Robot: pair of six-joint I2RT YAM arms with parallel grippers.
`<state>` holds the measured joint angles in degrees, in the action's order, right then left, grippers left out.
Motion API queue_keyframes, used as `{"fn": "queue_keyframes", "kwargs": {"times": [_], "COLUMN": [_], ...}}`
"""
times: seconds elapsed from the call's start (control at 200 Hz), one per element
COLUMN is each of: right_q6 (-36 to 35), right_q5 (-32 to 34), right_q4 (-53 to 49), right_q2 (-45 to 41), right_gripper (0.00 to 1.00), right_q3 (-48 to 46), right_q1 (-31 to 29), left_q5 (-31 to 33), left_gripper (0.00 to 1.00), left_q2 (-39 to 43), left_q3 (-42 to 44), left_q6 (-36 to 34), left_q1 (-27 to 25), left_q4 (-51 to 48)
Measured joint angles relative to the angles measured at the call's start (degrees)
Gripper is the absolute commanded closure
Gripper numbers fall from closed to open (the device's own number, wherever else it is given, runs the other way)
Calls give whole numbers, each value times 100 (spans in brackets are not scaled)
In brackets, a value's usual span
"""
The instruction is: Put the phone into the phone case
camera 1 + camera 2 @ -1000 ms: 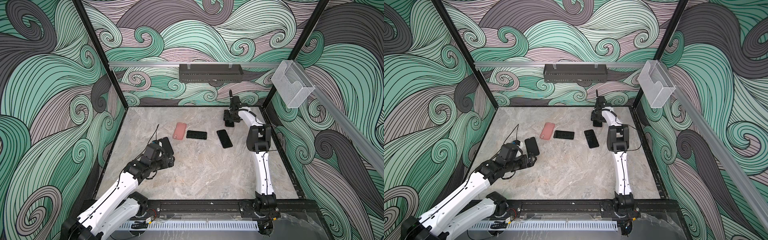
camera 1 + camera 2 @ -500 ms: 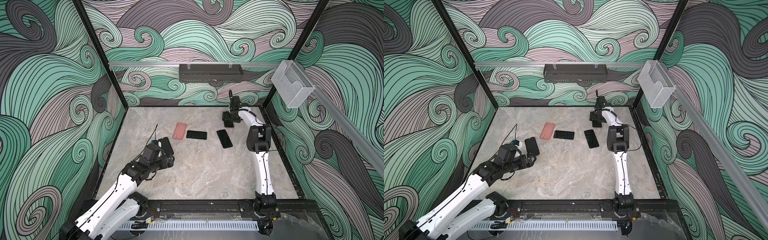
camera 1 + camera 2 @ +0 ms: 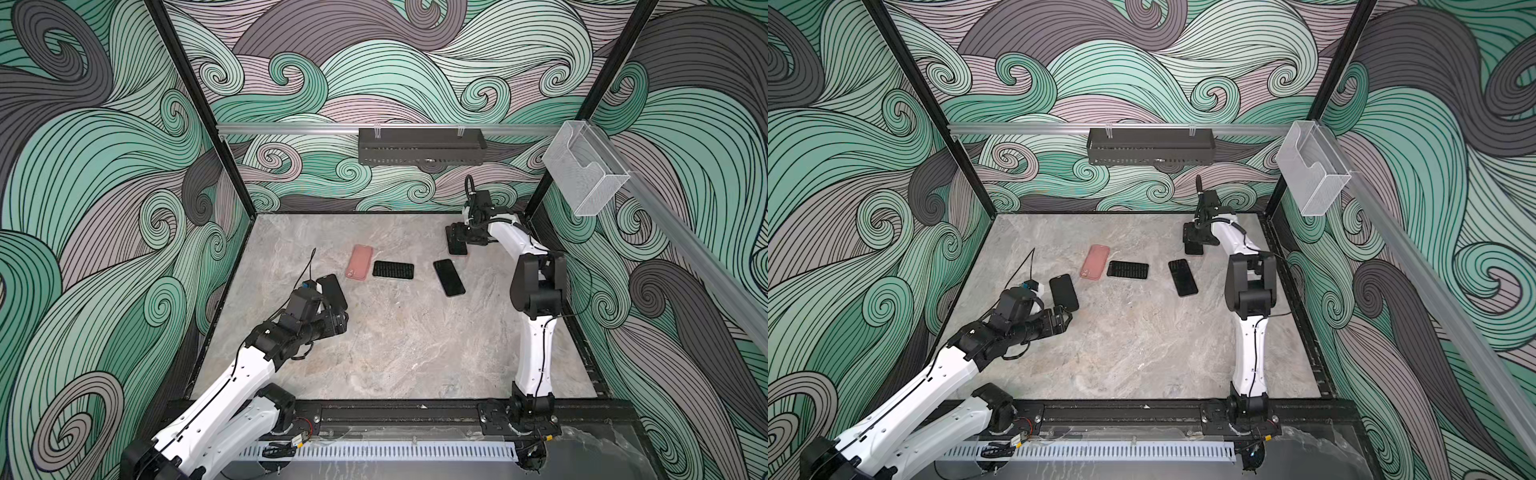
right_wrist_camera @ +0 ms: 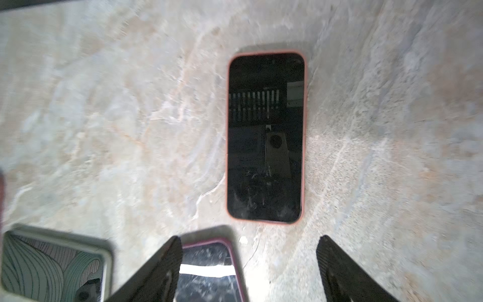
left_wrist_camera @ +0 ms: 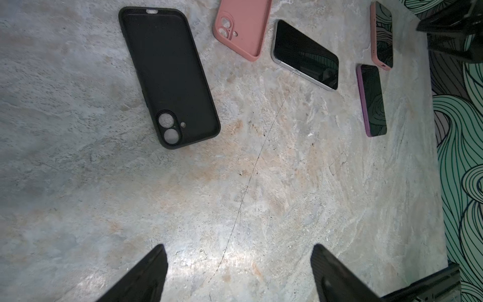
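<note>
empty cases (image 5: pixel 167 75) (image 5: pixel 243 26): 2 | bare phone (image 5: pixel 304 53): 1 | cased phones (image 5: pixel 373 100) (image 5: pixel 382 34): 2

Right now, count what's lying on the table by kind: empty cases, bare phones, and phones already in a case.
Empty cases: 2, the black case and the pink case
Bare phones: 1, the silver-edged phone
Phones already in cases: 2, the purple-cased phone and the pink-cased phone
Total: 5
</note>
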<state>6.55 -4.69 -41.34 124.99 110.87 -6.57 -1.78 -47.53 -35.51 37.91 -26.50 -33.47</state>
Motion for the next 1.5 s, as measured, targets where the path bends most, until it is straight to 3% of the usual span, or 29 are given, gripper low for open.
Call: {"fn": "queue_keyframes", "kwargs": {"times": [0.285,0.58,0.806,1.026,1.261,1.501], "right_q6": [-144,-203,-188,-2,61,122], "right_q5": [-378,-560,-557,-503,-448,-446], "right_q4": [299,326,409,695,772,813], "right_q2": [-1478,-2640,-3683,-4601,-4916,-5084], "right_gripper": [24,24,23,20,20,19], "right_q3": [-1314,-2898,-3853,-4953,-5318,-5438], "right_q1": [-334,-1207,-1921,-2151,-2155,-2155], "left_q5": [262,647,789,883,570,415], "left_gripper": [17,27,36,46,56,63], "left_q2": [2,-424,-1467,-2743,-4170,-4793], "left_q3": [0,-4,-496,-1117,-1864,-2028], "left_q6": [179,282,72,-149,-393,-452], "left_q1": [61,483,920,1318,1532,1552], "left_q4": [-2,4,70,354,326,310]}}
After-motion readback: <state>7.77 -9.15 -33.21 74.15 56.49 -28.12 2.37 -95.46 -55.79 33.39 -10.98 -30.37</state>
